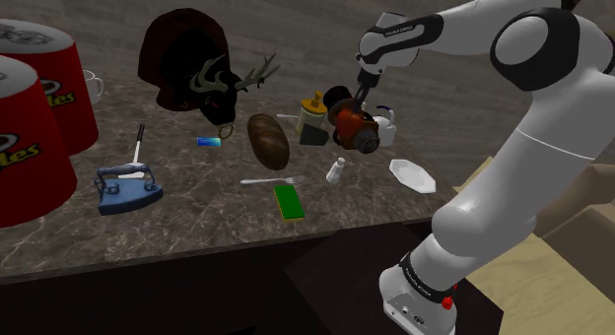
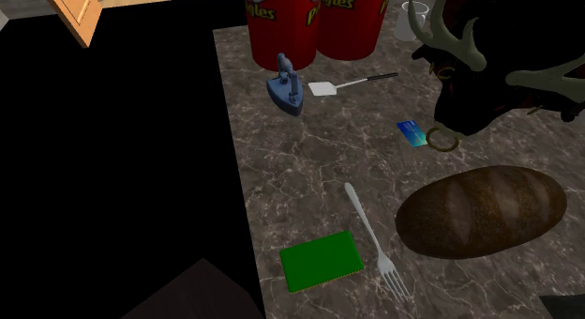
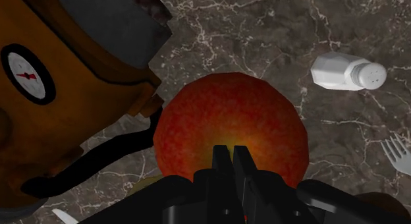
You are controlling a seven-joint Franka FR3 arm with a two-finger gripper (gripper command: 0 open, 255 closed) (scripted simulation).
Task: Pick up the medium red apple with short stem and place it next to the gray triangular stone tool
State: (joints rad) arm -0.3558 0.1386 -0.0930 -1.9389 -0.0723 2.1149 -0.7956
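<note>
The red apple [image 3: 230,127], with a yellowish patch on top, lies on the dark marble counter [image 3: 276,38] right under my gripper [image 3: 230,160]. The two black fingers meet in front of the apple's top, and no stem shows between them. In the shoulder view the gripper [image 1: 345,105] hangs from the bent arm over the apple [image 1: 348,119], which is wedged among other objects at the counter's far side. A pale flat angular piece [image 1: 412,174] lies toward the shoulder view's right, near the counter edge.
A brown object with a dial [image 3: 59,91] touches the apple. Nearby lie a white shaker [image 3: 348,71], fork [image 1: 271,181], green card [image 1: 289,201], bread loaf [image 1: 267,139], white kettle [image 1: 385,126] and jar [image 1: 312,116]. A black antlered head [image 1: 192,72], blue iron [image 1: 128,185] and red cans [image 1: 30,136] stand further off.
</note>
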